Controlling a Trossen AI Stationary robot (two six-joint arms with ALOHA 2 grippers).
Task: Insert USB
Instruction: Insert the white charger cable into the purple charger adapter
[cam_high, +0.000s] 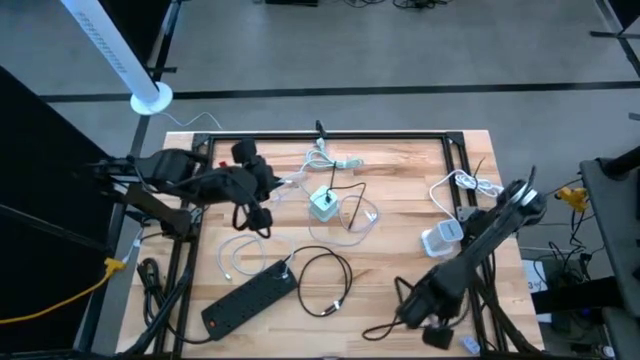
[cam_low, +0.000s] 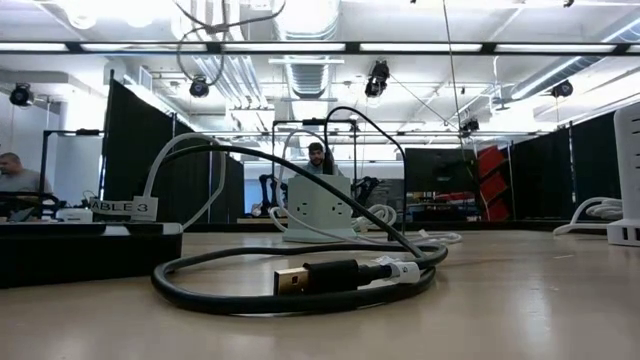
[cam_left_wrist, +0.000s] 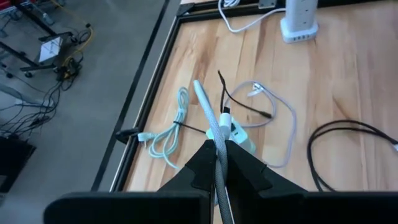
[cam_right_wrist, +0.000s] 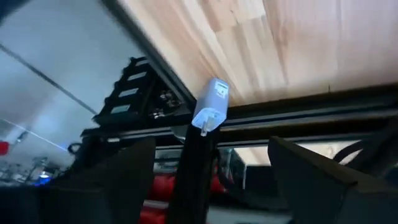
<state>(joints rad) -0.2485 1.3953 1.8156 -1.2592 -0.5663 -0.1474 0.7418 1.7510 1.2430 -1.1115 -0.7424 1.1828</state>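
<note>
the grey cable (cam_left_wrist: 214, 130) is clamped in the left hand (cam_left_wrist: 219, 163), its long axis aimed at the green hub (cam_high: 323, 204) just beyond. the right hand (cam_right_wrist: 208, 180), released, is moving above the bench (cam_high: 400, 250).

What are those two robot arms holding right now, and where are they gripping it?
The left end effector is shut on a light grey cable, pinching it along its cord, not at a plug. The right end effector is open and holds nothing.

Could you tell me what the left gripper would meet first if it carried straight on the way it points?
Probably the small mint-green charger block on the table. The left gripper, shut on a grey cable, points at it over the wood; the depth between them is unclear.
</note>
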